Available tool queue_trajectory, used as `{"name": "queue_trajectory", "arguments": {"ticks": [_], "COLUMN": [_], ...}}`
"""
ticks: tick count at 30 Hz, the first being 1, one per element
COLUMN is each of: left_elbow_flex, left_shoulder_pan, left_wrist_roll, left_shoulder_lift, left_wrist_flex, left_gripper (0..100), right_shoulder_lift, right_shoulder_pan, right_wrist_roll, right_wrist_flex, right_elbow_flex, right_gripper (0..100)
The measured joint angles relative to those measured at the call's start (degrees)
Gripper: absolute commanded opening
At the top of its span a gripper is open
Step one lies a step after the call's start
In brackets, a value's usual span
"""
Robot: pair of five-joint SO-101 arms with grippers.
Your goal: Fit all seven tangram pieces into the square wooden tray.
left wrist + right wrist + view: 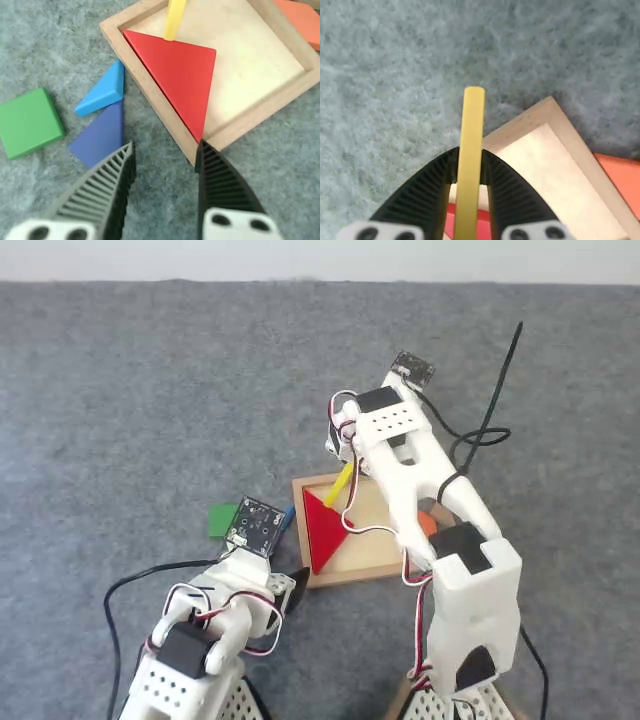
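Right gripper [470, 153] pinching yellow piece [472, 115] edge-on, hanging over wooden tray [540, 112] corner beside red triangle [177, 75] (already seated). Likely needing flat lay against red edge before releasing. Left gripper [166, 146] part open, hovering near tray.

White arms [420, 480], black ribbed end effectors [166, 145], dark cables [160, 567]

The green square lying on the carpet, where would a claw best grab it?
Probably from straight above, pinching two opposite straight edges. The green square lies flat on the carpet, so only its thin sides offer grip, and they look free: the light blue triangle lies apart from it.
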Motion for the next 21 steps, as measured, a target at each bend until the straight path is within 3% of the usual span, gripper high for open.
{"name": "queue_trajectory", "arguments": {"ticks": [7,14,21], "left_elbow_flex": [0.0,0.0,0.0], "left_shoulder_pan": [0.0,0.0,0.0], "left_wrist_roll": [0.0,0.0,0.0], "left_shoulder_lift": [0.0,0.0,0.0], "left_wrist_flex": [0.0,0.0,0.0], "left_gripper": [20,20,20], "right_shoulder_lift": [0.0,0.0,0.0], "right_shoulder_pan": [-0.3,-0.4,-0.3], "right_wrist_roll": [-0.7,-1.1,-1.1], "right_wrist_flex": [1.8,2.8,2.2], "right_elbow_flex": [0.0,0.0,0.4], "right_gripper": [5.3,24.2,21.5]}}
